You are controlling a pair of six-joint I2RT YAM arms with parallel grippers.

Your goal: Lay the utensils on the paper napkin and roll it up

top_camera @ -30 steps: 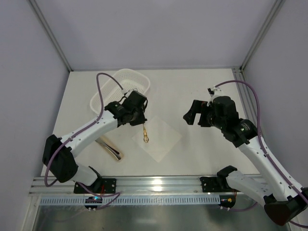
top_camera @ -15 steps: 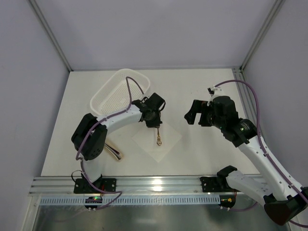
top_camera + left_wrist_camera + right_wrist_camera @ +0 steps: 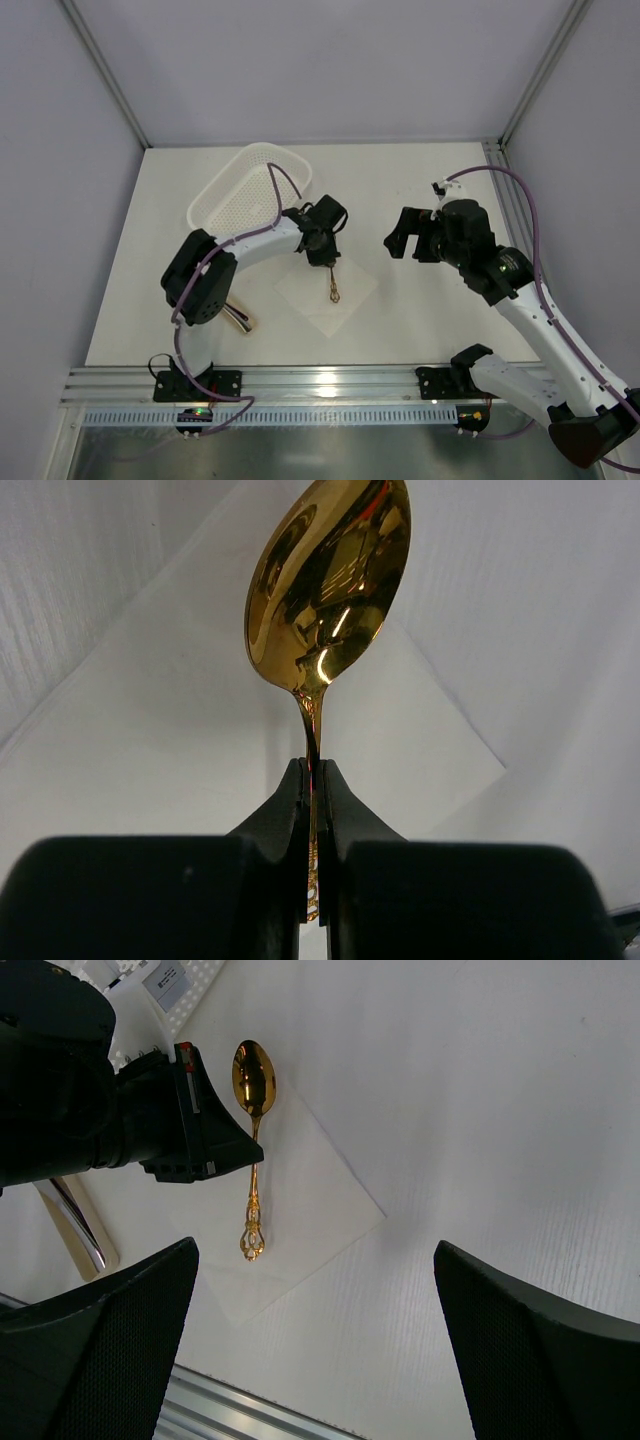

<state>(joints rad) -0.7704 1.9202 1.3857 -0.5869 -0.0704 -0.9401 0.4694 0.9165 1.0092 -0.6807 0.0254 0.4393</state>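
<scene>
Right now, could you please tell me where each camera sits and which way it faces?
Top external: fixed above and behind the bases, looking down at the table; both arms show, the left fingers holding the gold spoon over the paper napkin.
Left wrist: on the left arm, looking along the shut left fingers at the spoon's bowl and the napkin.
Right wrist: on the right arm, looking down between the open right fingers at the left fingers.
Shared: all three see the spoon and napkin.

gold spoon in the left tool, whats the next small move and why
Probably lower it a little and open the left tool: its jaws are shut on the stem of the shiny gold metal spoon, which hangs over the thin white square paper napkin.
</scene>
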